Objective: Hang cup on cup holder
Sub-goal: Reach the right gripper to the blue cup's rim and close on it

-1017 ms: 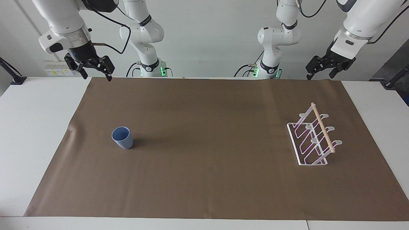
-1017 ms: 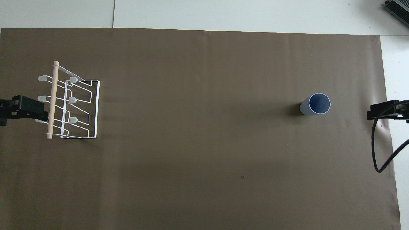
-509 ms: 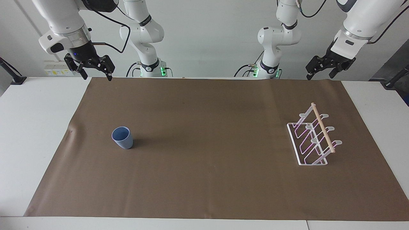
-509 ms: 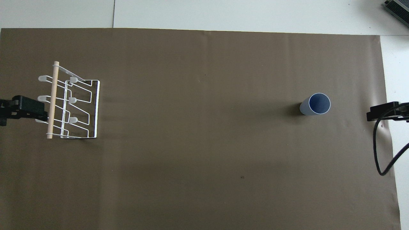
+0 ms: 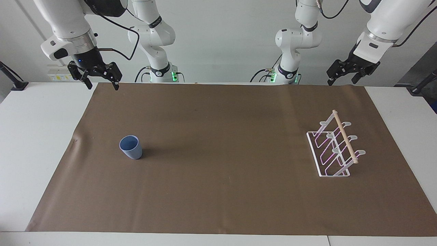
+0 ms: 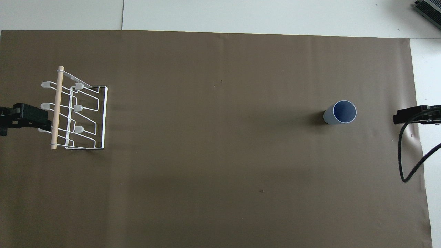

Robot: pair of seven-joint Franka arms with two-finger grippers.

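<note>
This is a robotics lab. Two white robot arms (image 5: 153, 37) stand bolted at the edge of a plain white desk (image 5: 37, 136) covered by a brown paper mat (image 5: 222, 191), with black cables (image 5: 129, 41) trailing from them, green status lights at their bases and a bare grey wall (image 5: 225, 34).

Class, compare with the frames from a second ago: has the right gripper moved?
Yes. The right gripper has shifted slightly toward the top edge of the overhead picture, judged against the brown mat's corner; the cup is untouched.
</note>
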